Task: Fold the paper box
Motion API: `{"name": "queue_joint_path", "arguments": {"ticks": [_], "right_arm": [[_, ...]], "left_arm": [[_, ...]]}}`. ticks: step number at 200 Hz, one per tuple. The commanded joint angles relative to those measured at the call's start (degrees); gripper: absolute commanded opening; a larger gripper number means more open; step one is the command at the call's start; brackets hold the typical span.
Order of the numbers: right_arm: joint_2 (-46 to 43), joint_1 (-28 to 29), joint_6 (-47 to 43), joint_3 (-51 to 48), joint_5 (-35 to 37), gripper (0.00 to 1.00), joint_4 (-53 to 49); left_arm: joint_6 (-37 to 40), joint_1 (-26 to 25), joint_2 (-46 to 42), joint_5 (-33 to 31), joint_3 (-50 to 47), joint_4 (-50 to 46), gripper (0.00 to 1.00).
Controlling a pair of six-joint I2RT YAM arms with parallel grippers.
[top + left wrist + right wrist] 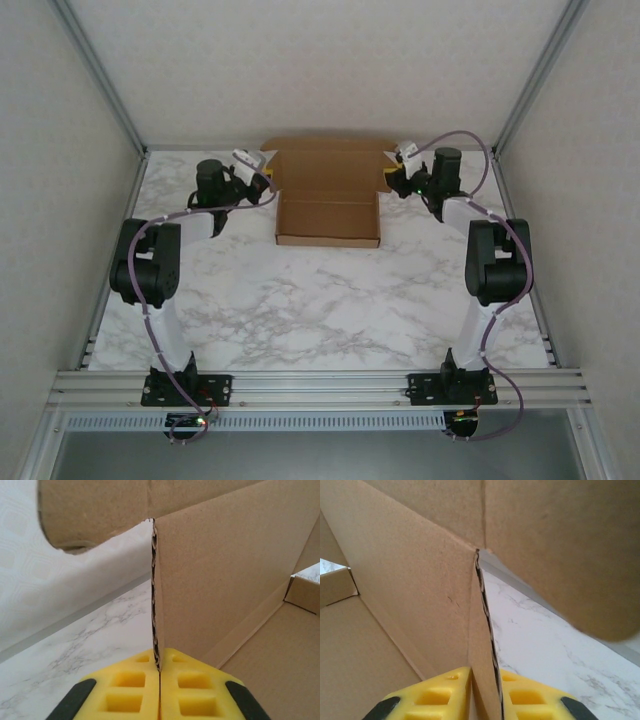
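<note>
Plain brown cardboard — paper box (328,205). White marble w/ grey veins: table (320,300). Yellow w/ black trim: left gripper (159,672) & right gripper (485,675). Black & white — left arm (150,265), right arm (497,262); cables (487,150) mauve.

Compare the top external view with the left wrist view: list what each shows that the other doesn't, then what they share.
Top external, not left wrist: the whole paper box as an open tray far back on the marble table, and the right end effector at its right side. Left wrist, not top external: the corrugated edge of an upright flap pinched between yellow fingers. Both: the left end effector shut on the box, above the table.
</note>
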Motion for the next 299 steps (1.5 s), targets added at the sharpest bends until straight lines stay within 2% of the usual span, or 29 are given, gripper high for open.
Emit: {"name": "queue_joint_path", "arguments": {"ticks": [1, 36, 63, 82, 99, 110, 175, 227, 279, 299], "right_arm": [[-3.05, 1.88, 1.19, -1.8, 2.28, 0.17, 1.17], [-4.45, 4.64, 4.29, -2.1, 6.68, 0.08, -1.08], [-5.42, 8.02, 10.17, -3.35, 15.98, 0.09, -0.48], [-5.94, 10.85, 15.07, -3.27, 25.95, 0.09, -1.34], [-6.11, 12.72, 21.5, -2.32, 34.66, 0.13, -3.14], [-5.75, 13.62, 26.18, -0.73, 37.81, 0.16, -6.17], [-4.27, 21.56, 37.02, 1.33, 47.77, 0.33, -3.74], [-2.42, 24.8, 40.63, 3.66, 50.1, 0.34, -3.31], [-2.23, 25.73, 47.85, 5.26, 58.85, 0.36, -6.49], [-2.11, 25.88, 50.59, 5.31, 59.46, 0.37, -6.69]], "left_arm": [[-0.94, -1.43, -2.28, 0.61, -1.71, 0.43, 0.05], [-5.41, -2.9, -3.5, -2.73, -2.99, 2.62, 0.0], [-9.47, -4.53, -4.56, -5.92, -5.55, 6.78, 0.0], [-10.45, -6.18, -4.87, -8.07, -6.15, 6.77, 0.0], [-11.42, -7.58, -5.29, -9.93, -6.85, 7.16, 0.0], [-12.48, -8.17, -5.64, -11.41, -7.42, 7.79, 0.0], [-20.43, -10.24, -6.48, -15.53, -10.67, 14.39, 0.0], [-22.57, -13.5, -5.14, -20.17, -10.72, 15.82, 0.0], [-22.9, -13.84, -5.99, -21.67, -11.68, 16.73, 0.0], [-23.33, -13.89, -6.27, -21.91, -12.17, 16.83, 0.0]]}}
